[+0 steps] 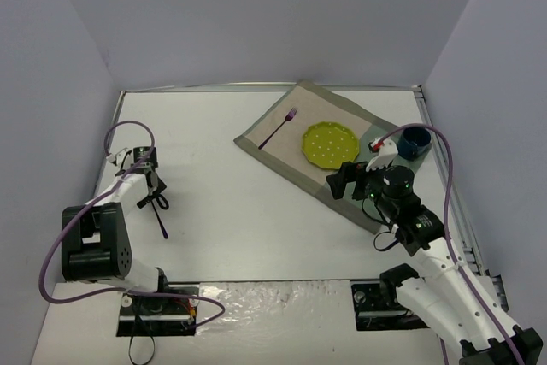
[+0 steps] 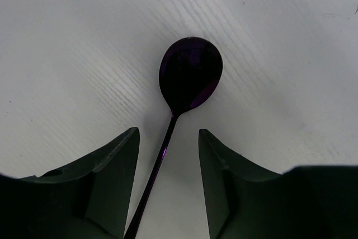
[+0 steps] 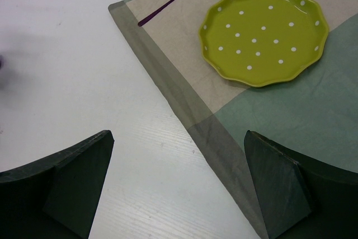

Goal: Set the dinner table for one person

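While the left gripper (image 2: 168, 135) hangs low over the dinner table (image 2: 72, 54), its 2 jaws stand partly apart, 1 on each side of the handle of the purple spoon (image 2: 190, 74), with a gap visible on both sides; nothing is gripped. The spoon lies flat on the table's left part, bowl beyond the fingertips. The right gripper (image 3: 178, 134) is spread wide and empty above the placemat (image 3: 168, 82) edge, table beneath.

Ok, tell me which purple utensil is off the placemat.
The purple spoon, lying on the bare white dinner table between the open fingers of the left claw. The purple fork lies on the placemat, beside the green dotted plate.
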Controlling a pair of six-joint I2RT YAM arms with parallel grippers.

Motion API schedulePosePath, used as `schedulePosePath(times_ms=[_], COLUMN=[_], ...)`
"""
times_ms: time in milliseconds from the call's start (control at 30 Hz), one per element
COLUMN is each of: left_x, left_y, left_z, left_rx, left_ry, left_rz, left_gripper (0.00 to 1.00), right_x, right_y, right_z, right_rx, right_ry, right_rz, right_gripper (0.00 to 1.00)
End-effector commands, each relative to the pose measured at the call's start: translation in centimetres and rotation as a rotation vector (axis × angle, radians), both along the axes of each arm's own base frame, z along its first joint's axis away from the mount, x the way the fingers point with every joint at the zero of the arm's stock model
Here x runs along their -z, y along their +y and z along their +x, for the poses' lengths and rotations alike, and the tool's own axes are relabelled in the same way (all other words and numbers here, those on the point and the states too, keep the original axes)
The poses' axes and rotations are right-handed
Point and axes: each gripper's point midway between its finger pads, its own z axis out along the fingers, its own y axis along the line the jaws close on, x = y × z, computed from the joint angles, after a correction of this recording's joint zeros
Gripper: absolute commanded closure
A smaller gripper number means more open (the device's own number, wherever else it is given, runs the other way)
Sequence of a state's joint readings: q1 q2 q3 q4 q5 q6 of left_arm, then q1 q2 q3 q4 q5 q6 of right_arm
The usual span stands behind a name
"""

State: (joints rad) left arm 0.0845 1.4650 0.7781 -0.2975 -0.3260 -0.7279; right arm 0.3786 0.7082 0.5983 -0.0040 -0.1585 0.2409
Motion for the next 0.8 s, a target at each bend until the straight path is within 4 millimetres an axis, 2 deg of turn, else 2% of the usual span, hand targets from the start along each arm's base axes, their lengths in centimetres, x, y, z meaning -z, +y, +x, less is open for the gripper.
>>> schedulePosePath(times_ms=[0,200,467,767], left_x=[-0.5,0.4,2.1,3.2], left_y=[-0.3,-0.5,-1.5,-2.9], left_z=[0.6,-1.0,-1.3,-1.4], left_rx=[-0.013,-0.028,-0.019,0.012], left_ry=[-0.035,0.025,0.055,0.07], left_rz=[-0.021,-0.033,-0.091,-0.142], left_gripper=[0.61,0.63,0.67,0.97], right_x=[-1.9,-1.9,-2.3,-2.5], right_y=[0.4,0.3,0.3,0.2], right_z=[0.7,0.7,0.6,0.6], right_rx=[-0.011,-0.009,-0.006,-0.003], right_ry=[-0.078,-0.08,-0.093,-0.098], right_rz=[0.028,0.029,0.033,0.036], right_gripper=[0.0,0.0,0.0,0.0])
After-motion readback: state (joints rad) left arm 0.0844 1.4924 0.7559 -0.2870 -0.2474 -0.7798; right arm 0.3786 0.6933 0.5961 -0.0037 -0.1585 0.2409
